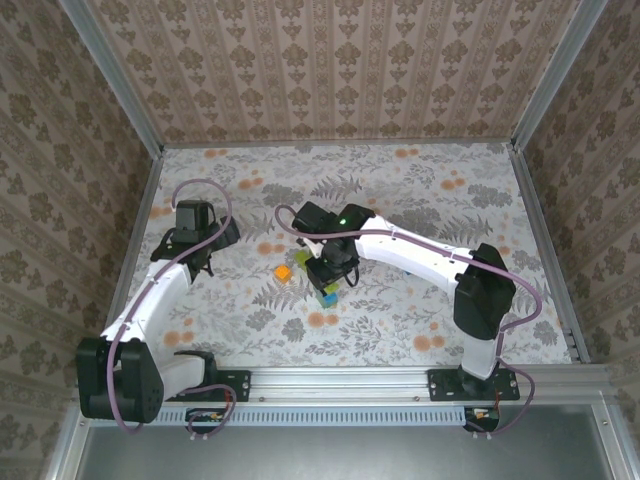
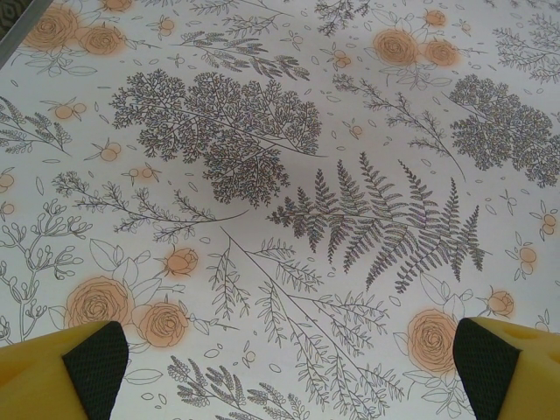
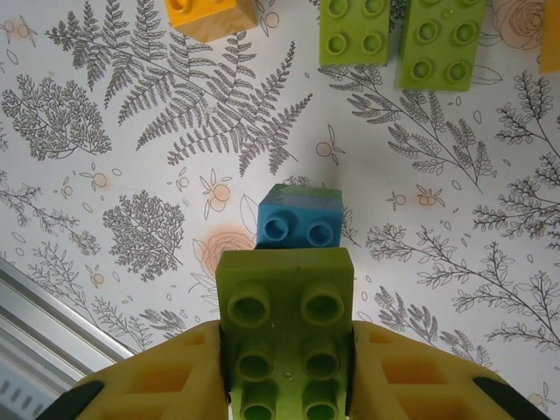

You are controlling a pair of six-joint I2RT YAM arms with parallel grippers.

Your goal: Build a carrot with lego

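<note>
My right gripper (image 3: 287, 354) is shut on a lime-green lego brick (image 3: 287, 324), studs facing the camera, its yellow fingers (image 3: 171, 376) pressed on both long sides. Just past the brick's far end is a small blue brick (image 3: 299, 219) with a green layer beneath it; whether the two touch I cannot tell. From above, the right gripper (image 1: 327, 275) hangs over the table's middle with the lime and blue pieces (image 1: 326, 297) under it. An orange brick (image 1: 284, 271) lies just to its left. My left gripper (image 2: 289, 376) is open over bare cloth, well apart at the left (image 1: 195, 228).
Past the held brick lie an orange brick (image 3: 210, 13) and two lime-green bricks (image 3: 354, 31) (image 3: 442, 39), with another orange piece at the right edge (image 3: 551, 35). The table's metal rail (image 3: 35, 324) runs along the lower left. Patterned walls (image 1: 330, 70) enclose the flowered table.
</note>
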